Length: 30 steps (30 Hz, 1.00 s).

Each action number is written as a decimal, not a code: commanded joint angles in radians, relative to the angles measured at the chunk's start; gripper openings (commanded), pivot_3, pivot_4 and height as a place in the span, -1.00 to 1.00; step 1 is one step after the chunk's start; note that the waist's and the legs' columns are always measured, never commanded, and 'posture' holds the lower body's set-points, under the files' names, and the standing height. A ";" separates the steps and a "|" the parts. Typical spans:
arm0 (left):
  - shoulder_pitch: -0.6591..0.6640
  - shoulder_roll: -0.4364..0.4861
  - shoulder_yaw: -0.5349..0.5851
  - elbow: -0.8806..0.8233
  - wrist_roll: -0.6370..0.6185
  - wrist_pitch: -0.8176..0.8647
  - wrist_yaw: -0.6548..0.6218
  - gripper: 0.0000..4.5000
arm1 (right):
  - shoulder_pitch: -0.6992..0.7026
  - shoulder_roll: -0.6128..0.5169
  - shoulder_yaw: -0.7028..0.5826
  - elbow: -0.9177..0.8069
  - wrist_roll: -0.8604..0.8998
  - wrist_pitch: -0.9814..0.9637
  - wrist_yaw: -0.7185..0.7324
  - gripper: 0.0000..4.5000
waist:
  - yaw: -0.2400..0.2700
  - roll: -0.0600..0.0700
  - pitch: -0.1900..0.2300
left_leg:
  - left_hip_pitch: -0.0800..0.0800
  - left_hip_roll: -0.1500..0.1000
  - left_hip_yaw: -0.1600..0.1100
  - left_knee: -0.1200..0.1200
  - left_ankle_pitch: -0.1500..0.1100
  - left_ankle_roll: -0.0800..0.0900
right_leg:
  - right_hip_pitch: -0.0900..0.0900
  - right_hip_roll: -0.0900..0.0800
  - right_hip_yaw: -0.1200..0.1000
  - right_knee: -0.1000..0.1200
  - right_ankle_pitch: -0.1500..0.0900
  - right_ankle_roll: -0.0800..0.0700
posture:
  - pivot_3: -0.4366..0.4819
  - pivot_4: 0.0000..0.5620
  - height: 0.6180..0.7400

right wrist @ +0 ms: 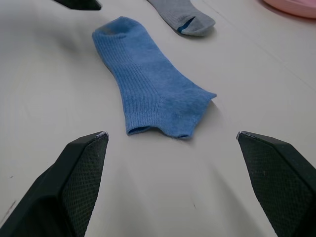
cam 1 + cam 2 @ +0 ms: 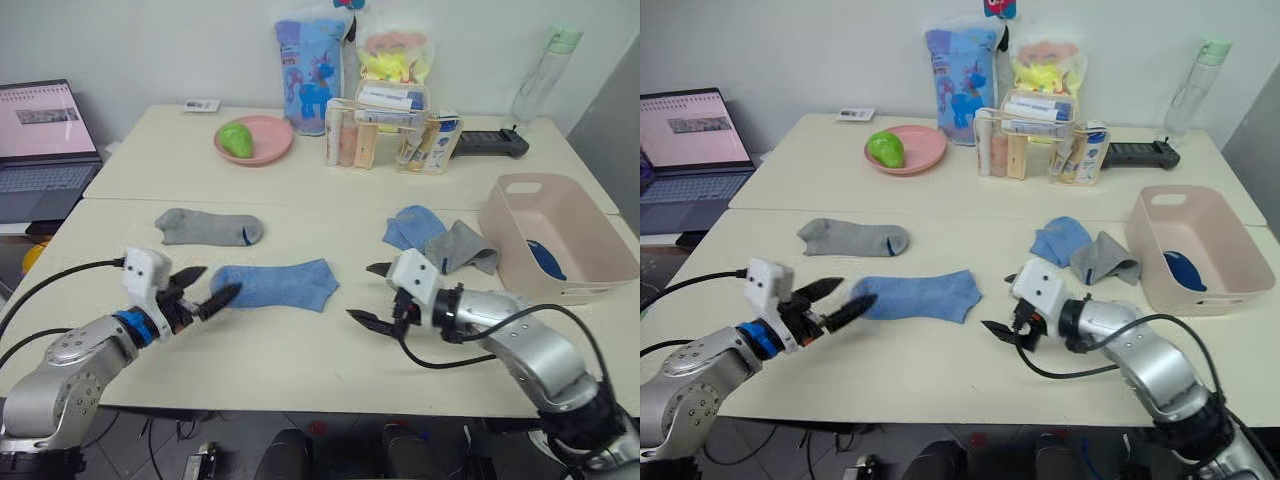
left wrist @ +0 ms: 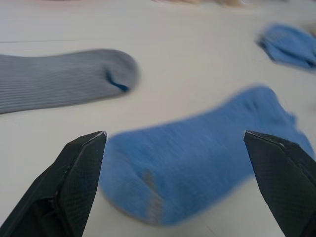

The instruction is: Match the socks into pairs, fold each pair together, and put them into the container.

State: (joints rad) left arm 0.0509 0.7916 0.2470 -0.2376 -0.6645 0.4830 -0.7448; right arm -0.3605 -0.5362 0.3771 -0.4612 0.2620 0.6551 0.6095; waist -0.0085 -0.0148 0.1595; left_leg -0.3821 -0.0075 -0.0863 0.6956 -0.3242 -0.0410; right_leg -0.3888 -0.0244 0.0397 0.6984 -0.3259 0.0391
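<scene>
Left gripper [image 2: 202, 290]: my fingers are spread wide and hold nothing. They sit just off the toe end of the flat light blue sock [image 2: 273, 284], low over the table [image 2: 300, 370], lined up so the toe lies between them.

Right gripper [image 2: 372, 293]: also spread wide and empty. It faces the cuff end of the same sock from the opposite side, near but not touching. My guess at the reason: one gripper at each end lets me lift or fold the sock without bunching it.

Flat light blue sock: lies full length between my two grippers, toe toward my left, cuff toward my right.

Flat grey sock [image 2: 209, 227]: stretched out alone, just beyond the blue one, on my left half of the table.

Crumpled pair-mates: a second light blue sock [image 2: 412, 226] and a second grey sock [image 2: 462, 246] lie bunched and touching, near the container. Neither is matched with its partner yet.

Container [image 2: 600, 262]: pale pink tub at my far right. Something dark blue [image 2: 546, 259] lies inside, likely the navy socks; I cannot tell whether it is one or two.

Progress (judgement): navy possibly done, blue and grey pairs outstanding.
</scene>
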 commanded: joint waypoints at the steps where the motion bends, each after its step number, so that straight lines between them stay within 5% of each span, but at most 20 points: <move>1: -0.011 0.064 -0.035 -0.053 0.038 -0.057 -0.152 0.98 | -0.079 0.063 0.094 0.096 -0.090 -0.065 0.009 1.00 | -0.003 0.000 0.000 | 0.000 0.000 0.000 0.000 0.000 0.000 | 0.000 0.000 0.000 0.000 0.000 0.000 | -0.05 -0.47 0.39; 10: 0.042 0.160 -0.027 -0.149 0.015 -0.028 -0.346 0.98 | -0.220 0.280 0.174 0.428 -0.202 -0.068 -0.015 1.00 | -0.024 0.002 0.001 | 0.000 0.001 0.000 -0.001 -0.001 0.001 | -0.001 0.000 0.000 0.001 0.000 0.000 | -0.05 -0.47 0.39; 15: 0.080 0.141 0.001 -0.128 0.049 -0.062 -0.345 1.00 | -0.205 0.280 0.193 0.439 -0.238 -0.066 0.018 0.46 | -0.025 0.002 0.001 | 0.001 0.001 0.000 -0.001 -0.002 0.004 | -0.001 0.000 0.000 0.001 0.000 0.000 | -0.05 -0.47 0.39; 24: 0.066 0.080 -0.017 -0.074 0.123 -0.151 -0.327 1.00 | -0.145 0.264 0.138 0.341 -0.233 0.012 0.013 -0.98 | -0.022 0.002 0.001 | 0.001 0.000 -0.001 -0.001 -0.002 0.004 | -0.001 0.000 -0.001 0.001 0.000 0.000 | -0.05 -0.47 0.39; 30: 0.049 0.073 -0.042 -0.069 0.151 -0.159 -0.336 1.00 | -0.030 0.096 0.048 0.095 -0.205 0.110 0.068 -0.98 | -0.017 0.003 0.001 | 0.000 0.000 -0.001 -0.001 -0.002 0.004 | -0.001 0.000 -0.001 0.000 0.000 0.000 | -0.05 -0.47 0.39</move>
State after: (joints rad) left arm 0.1096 0.8683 0.2085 -0.2996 -0.5232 0.3398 -1.0803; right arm -0.4085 -0.3986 0.4768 -0.2835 0.0455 0.7286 0.6543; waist -0.0254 -0.0123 0.1610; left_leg -0.3825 -0.0080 -0.0876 0.6949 -0.3266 -0.0368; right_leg -0.3891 -0.0252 0.0386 0.6982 -0.3256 0.0387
